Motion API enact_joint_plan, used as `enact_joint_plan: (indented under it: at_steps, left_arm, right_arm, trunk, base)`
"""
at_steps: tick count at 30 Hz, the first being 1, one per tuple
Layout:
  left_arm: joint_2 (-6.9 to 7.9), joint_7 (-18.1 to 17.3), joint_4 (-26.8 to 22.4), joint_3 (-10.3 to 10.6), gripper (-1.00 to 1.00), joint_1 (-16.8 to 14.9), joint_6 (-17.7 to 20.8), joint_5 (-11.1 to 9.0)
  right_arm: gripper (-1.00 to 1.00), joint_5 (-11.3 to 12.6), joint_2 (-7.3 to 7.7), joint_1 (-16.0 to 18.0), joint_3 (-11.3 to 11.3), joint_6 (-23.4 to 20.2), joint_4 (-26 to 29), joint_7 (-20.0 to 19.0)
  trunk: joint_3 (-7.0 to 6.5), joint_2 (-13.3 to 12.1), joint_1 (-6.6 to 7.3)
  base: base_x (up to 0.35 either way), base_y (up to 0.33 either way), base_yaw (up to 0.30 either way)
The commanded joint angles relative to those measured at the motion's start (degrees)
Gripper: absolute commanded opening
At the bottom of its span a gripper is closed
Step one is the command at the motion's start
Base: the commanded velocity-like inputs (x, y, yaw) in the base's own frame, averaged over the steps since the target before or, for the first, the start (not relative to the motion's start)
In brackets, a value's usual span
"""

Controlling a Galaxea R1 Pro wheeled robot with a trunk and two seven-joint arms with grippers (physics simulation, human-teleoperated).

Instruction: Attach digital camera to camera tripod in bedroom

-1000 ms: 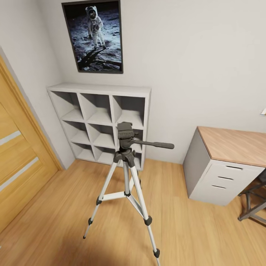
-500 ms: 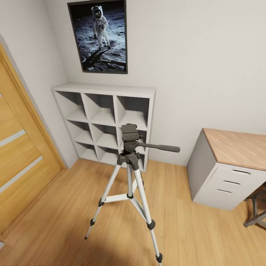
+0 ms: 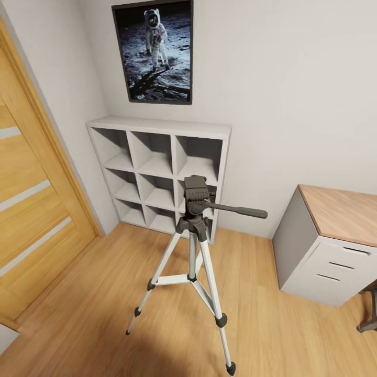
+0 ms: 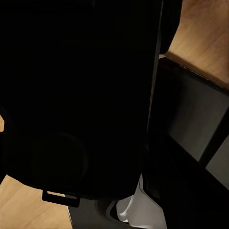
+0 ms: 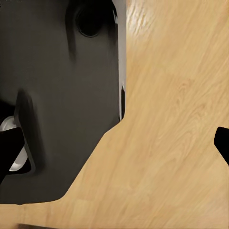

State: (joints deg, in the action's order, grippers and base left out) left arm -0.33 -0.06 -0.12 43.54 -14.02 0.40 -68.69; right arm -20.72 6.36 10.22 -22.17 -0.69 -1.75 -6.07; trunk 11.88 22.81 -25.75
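Note:
The camera tripod [image 3: 197, 198] stands on the light wood floor in the middle of the head view, silver legs spread. Its dark head is bare on top, and the long pan handle [image 3: 241, 211] points right. In the left wrist view the digital camera [image 4: 76, 95] is a black boxy shape with a round bulge, very close up. My left gripper is shut on it, and the fingers are hidden behind it. My right gripper [image 5: 114, 148] hangs open over bare floor, with one black fingertip [image 5: 7, 150] at each side of the right wrist view.
A white cube shelf [image 3: 157, 125] stands against the wall behind the tripod, under an astronaut poster [image 3: 156, 50]. An oak door [image 3: 31, 199] is at the left. At the right are a wood-topped drawer cabinet [image 3: 335, 209] and a dark chair leg [image 3: 369, 314]. My dark base [image 5: 62, 95] shows beside the right gripper.
The whole head view has slid rightward, so the camera moved. More of the door shows and less of the cabinet and chair. The tripod itself has not moved.

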Motion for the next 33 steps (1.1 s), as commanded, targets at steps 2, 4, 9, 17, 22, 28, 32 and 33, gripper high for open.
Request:
enact_joint_plan:
  at_steps: [2, 4, 9, 17, 22, 28, 32, 33]
  left_arm:
    - [-0.01, -0.2, 0.0, 0.5, -1.0, 0.0, 0.0, -0.5]
    - [-0.02, -0.2, 0.0, 0.5, -1.0, 0.0, 0.0, -0.5]
    - [-0.02, -0.3, 0.0, 0.5, -1.0, 0.0, 0.0, -0.5]
    - [-0.02, -0.3, 0.1, 0.5, -1.0, 0.0, 0.0, -0.5]
    - [-0.02, -0.3, 0.1, 0.5, -1.0, 0.0, 0.0, -0.5]
    - [-0.02, -0.3, 0.1, 0.5, -1.0, 0.0, 0.0, -0.5]
    - [-0.02, -0.2, 0.1, 0.4, -1.0, 0.0, 0.0, -0.5]
    - [-0.02, -0.3, 0.1, 0.5, -1.0, 0.0, 0.0, -0.5]
  right_arm:
    - [1.0, -0.5, 0.05, 0.1, -0.4, 0.0, -0.1, -0.3]
    - [1.0, -0.5, 0.05, 0.1, -0.4, 0.0, -0.1, -0.4]
    - [1.0, -0.5, 0.06, 0.1, -0.4, 0.0, -0.1, -0.5]
    - [1.0, -0.5, 0.06, 0.1, -0.4, 0.1, -0.1, -0.6]
    - [1.0, -0.3, -0.01, 0.1, -0.6, -0.5, -0.1, -0.1]
    - [1.0, -0.4, -0.03, 0.1, -0.6, -0.5, -0.1, 0.0]
    - [1.0, -0.4, -0.03, 0.1, -0.5, -0.2, -0.1, 0.0]
    - [1.0, -0.4, 0.0, 0.1, -0.5, -0.1, -0.1, 0.0]
  trunk:
    - [0.1, 0.1, -0.03]
    - [0.1, 0.1, -0.03]
    - [0.1, 0.1, -0.03]
    - [0.1, 0.1, -0.03]
    - [0.1, 0.1, -0.03]
    - [0.1, 0.1, -0.03]
    - [0.1, 0.1, -0.03]
    - [0.1, 0.1, -0.03]
  base:
    - [0.0, -0.055, 0.011]
    - [0.0, -0.155, 0.005]
    - [0.0, -0.247, 0.001]
    - [0.0, -0.216, 0.0]
    - [0.0, -0.041, 0.003]
    - [0.0, -0.008, 0.147]
    - [0.0, -0.001, 0.08]
    - [0.0, 0.0, 0.028]
